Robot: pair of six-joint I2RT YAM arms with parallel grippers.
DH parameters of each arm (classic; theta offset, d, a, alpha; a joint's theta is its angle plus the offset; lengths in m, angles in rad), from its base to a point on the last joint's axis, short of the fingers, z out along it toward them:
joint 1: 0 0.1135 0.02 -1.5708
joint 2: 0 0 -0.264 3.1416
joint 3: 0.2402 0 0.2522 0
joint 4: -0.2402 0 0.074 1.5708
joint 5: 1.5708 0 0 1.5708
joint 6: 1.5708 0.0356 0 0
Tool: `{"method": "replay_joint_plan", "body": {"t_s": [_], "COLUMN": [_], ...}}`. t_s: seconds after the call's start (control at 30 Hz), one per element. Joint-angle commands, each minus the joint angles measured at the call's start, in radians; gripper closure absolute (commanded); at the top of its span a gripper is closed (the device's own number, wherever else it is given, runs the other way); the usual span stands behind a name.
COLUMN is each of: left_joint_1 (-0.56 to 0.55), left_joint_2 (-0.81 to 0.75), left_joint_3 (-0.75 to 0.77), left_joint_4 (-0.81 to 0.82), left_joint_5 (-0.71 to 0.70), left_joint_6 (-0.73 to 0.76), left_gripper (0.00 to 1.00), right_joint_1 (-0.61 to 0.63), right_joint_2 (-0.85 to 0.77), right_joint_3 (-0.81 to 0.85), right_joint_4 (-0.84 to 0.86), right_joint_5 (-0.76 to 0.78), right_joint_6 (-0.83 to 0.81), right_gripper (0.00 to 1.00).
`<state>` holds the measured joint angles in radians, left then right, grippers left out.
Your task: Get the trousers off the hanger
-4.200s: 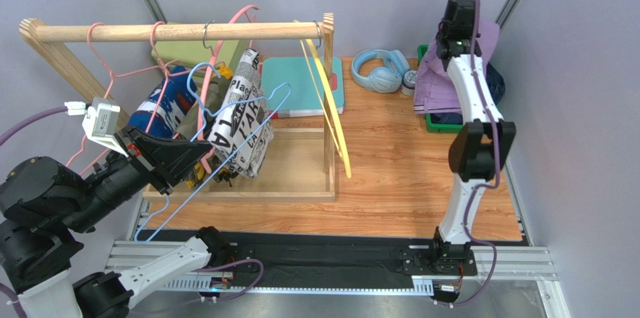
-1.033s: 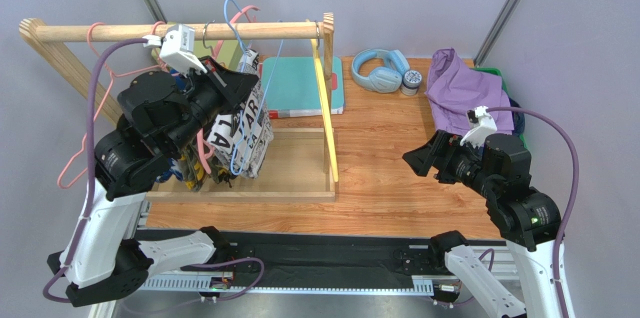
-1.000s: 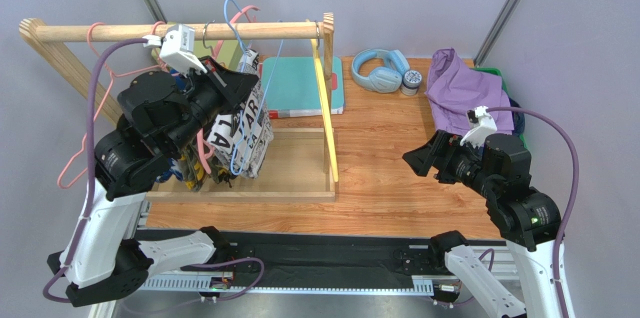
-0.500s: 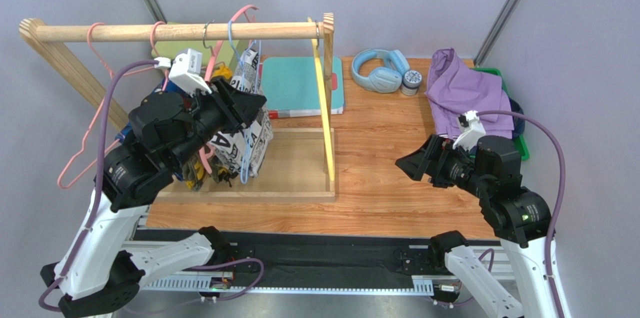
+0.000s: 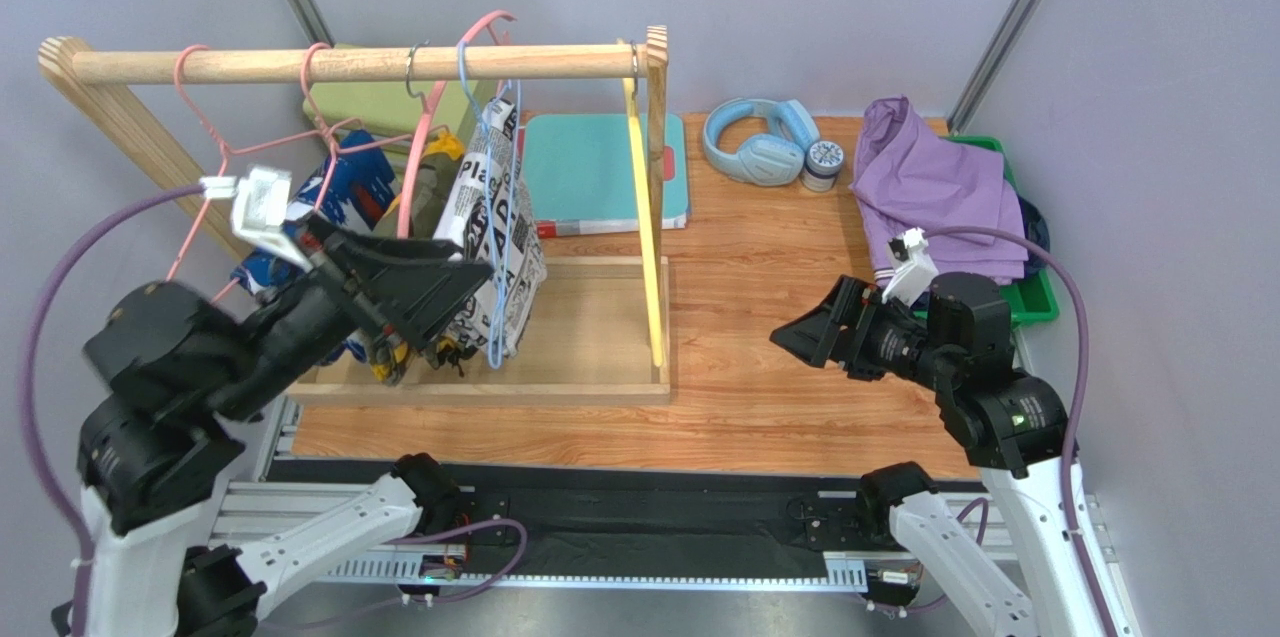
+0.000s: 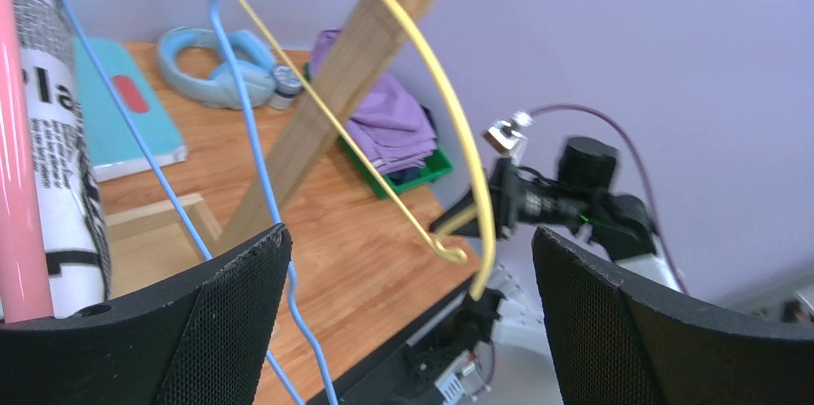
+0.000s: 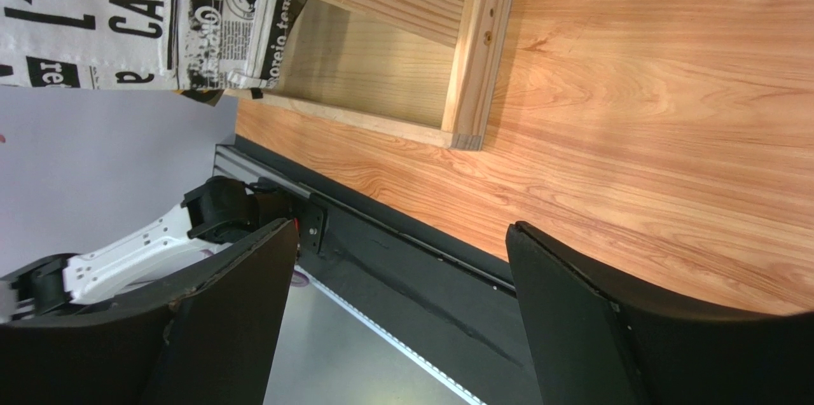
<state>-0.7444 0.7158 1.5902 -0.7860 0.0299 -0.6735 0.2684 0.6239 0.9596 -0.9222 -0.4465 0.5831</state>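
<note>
My left gripper [image 5: 451, 292], near-left of the worktop [image 5: 781, 232]: jaws wide, empty; the nearer arm. My right gripper [image 5: 804, 340], near-right: jaws wide, empty; well apart from the trousers. Newspaper-print trousers [image 5: 496, 217]: just beyond my left jaws, beside the gap; long axis hanging downward from the pink hanger [image 5: 436, 105] on the wooden rail [image 5: 226, 64].

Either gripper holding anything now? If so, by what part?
Nothing is held. Left gripper open, blue hanger wire loose between its fingers; right gripper open and empty.
</note>
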Motion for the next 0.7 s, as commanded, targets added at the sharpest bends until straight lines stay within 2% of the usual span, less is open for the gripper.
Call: {"method": "replay_joint_plan", "body": {"t_s": [0.0, 0.03, 0.17, 0.23, 0.27, 0.4, 0.47, 0.53, 0.67], "left_joint_1": [0.0, 0.002, 0.002, 0.0, 0.0, 0.002, 0.002, 0.0, 0.002], "left_joint_2": [-0.206, -0.246, -0.438, -0.536, -0.564, -0.689, -0.708, -0.753, -0.806], "left_joint_3": [-0.146, -0.186, -0.436, -0.513, -0.598, -0.846, -0.977, -1.07, -1.309], "left_joint_4": [0.135, 0.172, 0.326, 0.376, 0.404, 0.629, 0.686, 0.824, 1.016], "left_joint_5": [0.227, 0.31, 0.474, 0.514, 0.533, 0.603, 0.627, 0.665, 0.68], "left_joint_6": [-0.003, -0.027, -0.093, -0.126, -0.17, -0.279, -0.316, -0.369, -0.461], "left_gripper": [0.01, 0.01, 0.01, 0.01, 0.01, 0.01, 0.01, 0.0, 0.0], "right_joint_1": [0.008, 0.014, 0.044, 0.074, 0.083, 0.156, 0.21, 0.254, 0.281], "right_joint_2": [-0.016, -0.023, -0.044, -0.064, -0.069, -0.082, -0.087, -0.095, -0.102], "right_joint_3": [-0.065, -0.097, -0.197, -0.252, -0.31, -0.447, -0.502, -0.58, -0.715], "right_joint_4": [0.149, 0.17, 0.325, 0.396, 0.466, 0.63, 0.725, 0.793, 1.006], "right_joint_5": [-0.104, -0.127, -0.173, -0.195, -0.199, -0.182, -0.149, -0.112, -0.075], "right_joint_6": [0.055, 0.069, 0.096, 0.118, 0.144, 0.202, 0.216, 0.234, 0.277], "right_gripper": [0.13, 0.13, 0.13, 0.11, 0.11, 0.09, 0.07, 0.04, 0.01]}}
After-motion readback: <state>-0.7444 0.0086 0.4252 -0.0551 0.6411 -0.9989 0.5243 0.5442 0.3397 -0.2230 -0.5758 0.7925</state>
